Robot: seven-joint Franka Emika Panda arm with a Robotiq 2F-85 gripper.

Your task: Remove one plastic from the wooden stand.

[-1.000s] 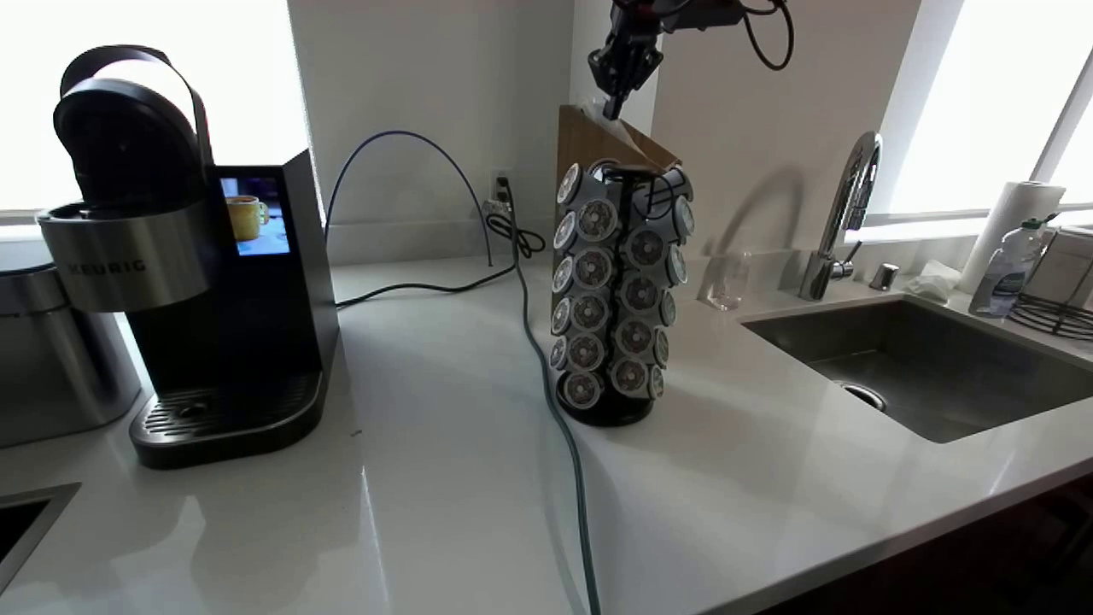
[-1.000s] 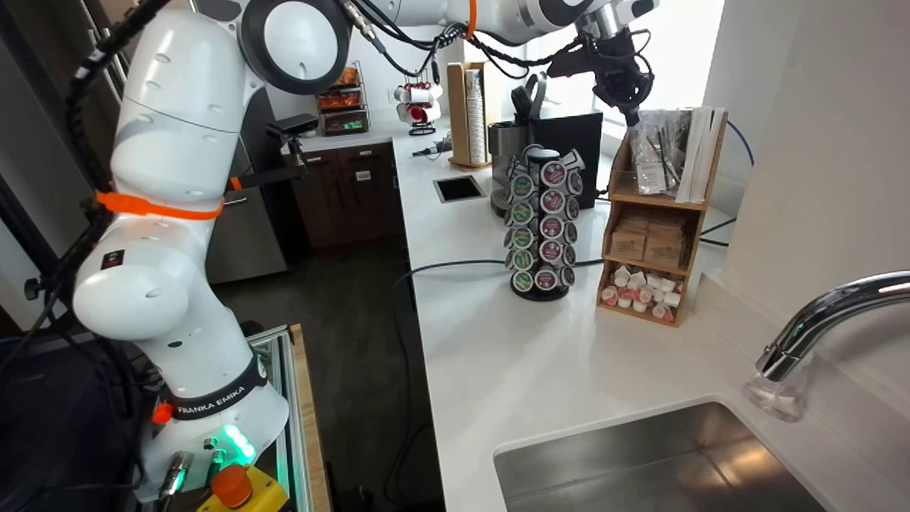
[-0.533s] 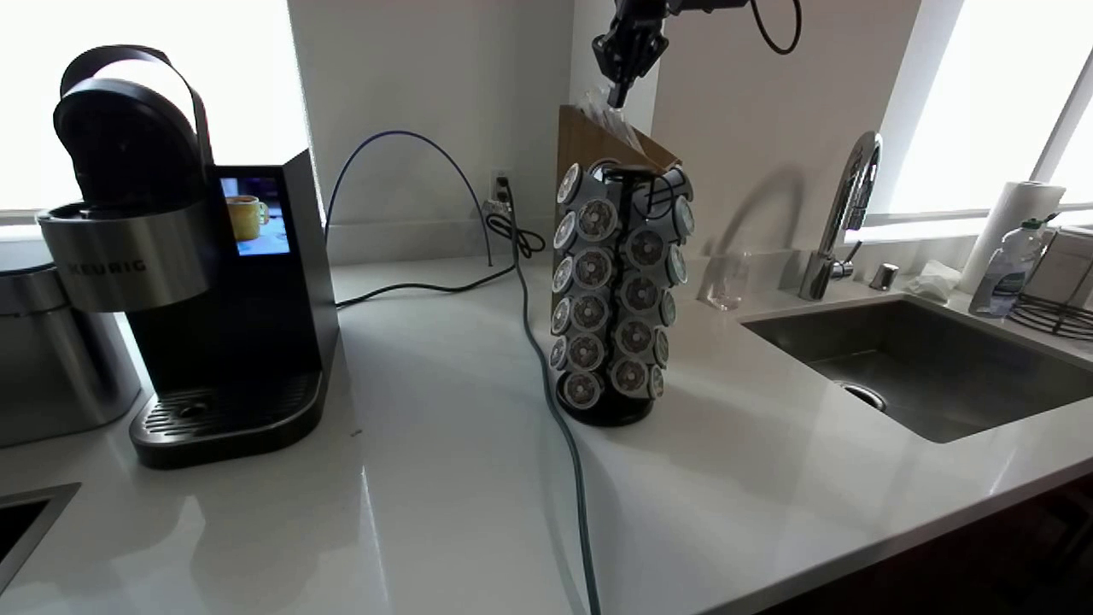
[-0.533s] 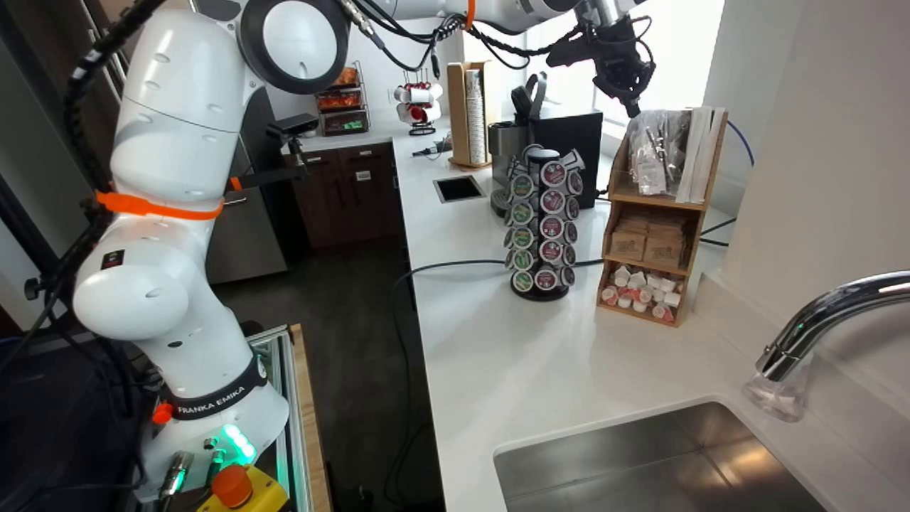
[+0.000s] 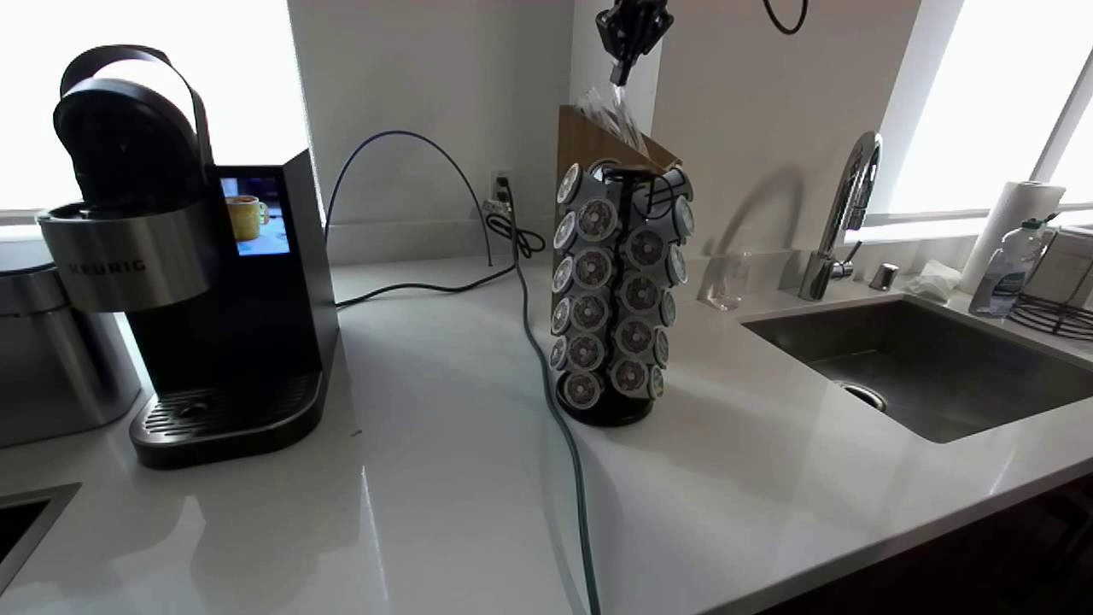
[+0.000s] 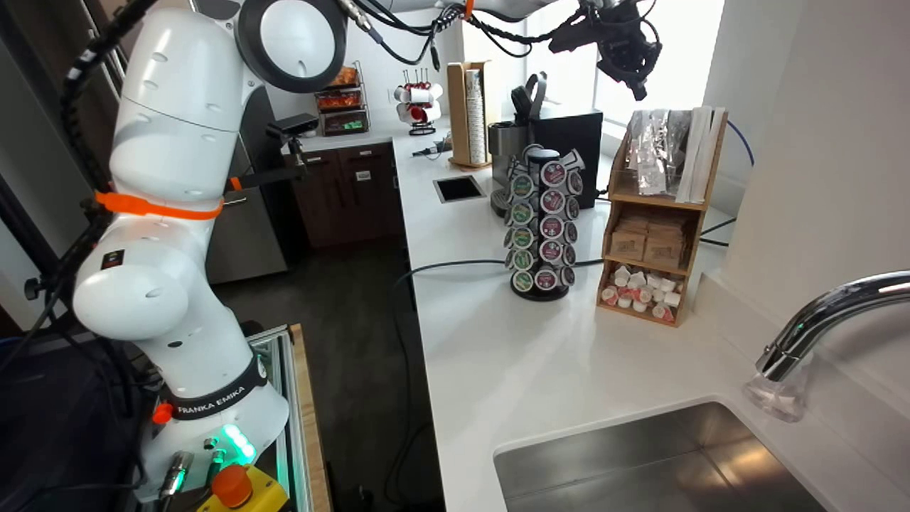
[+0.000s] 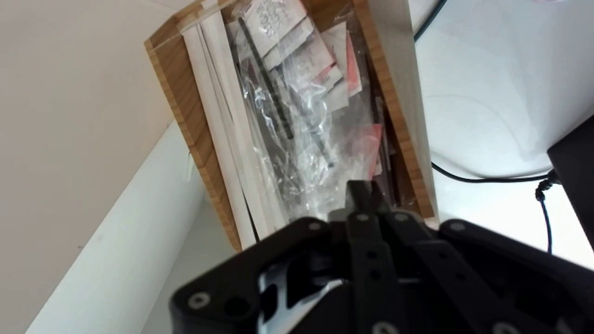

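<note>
The wooden stand is a brown shelf unit with a slanted top; it shows in both exterior views (image 5: 574, 145) (image 6: 654, 201) and in the wrist view (image 7: 178, 102). Its top compartment holds clear plastic packets (image 6: 652, 153), also in the wrist view (image 7: 306, 134), beside long white sleeves (image 6: 695, 156). My gripper (image 5: 619, 79) is just above the stand, its fingers closed together, also in an exterior view (image 6: 640, 92) and in the wrist view (image 7: 362, 188). A clear plastic (image 5: 620, 107) runs up to the fingertips, its lower part among the other packets.
A pod carousel (image 5: 610, 299) stands beside the stand, also in an exterior view (image 6: 544, 227). A black coffee machine (image 5: 239, 282), a sink (image 5: 897, 359) and a faucet (image 6: 839, 320) are around. A cable (image 5: 555, 410) crosses the counter.
My gripper has risen above the stand. The clear plastic below it has been drawn up and stretched more upright. The stand and carousel have not moved.
</note>
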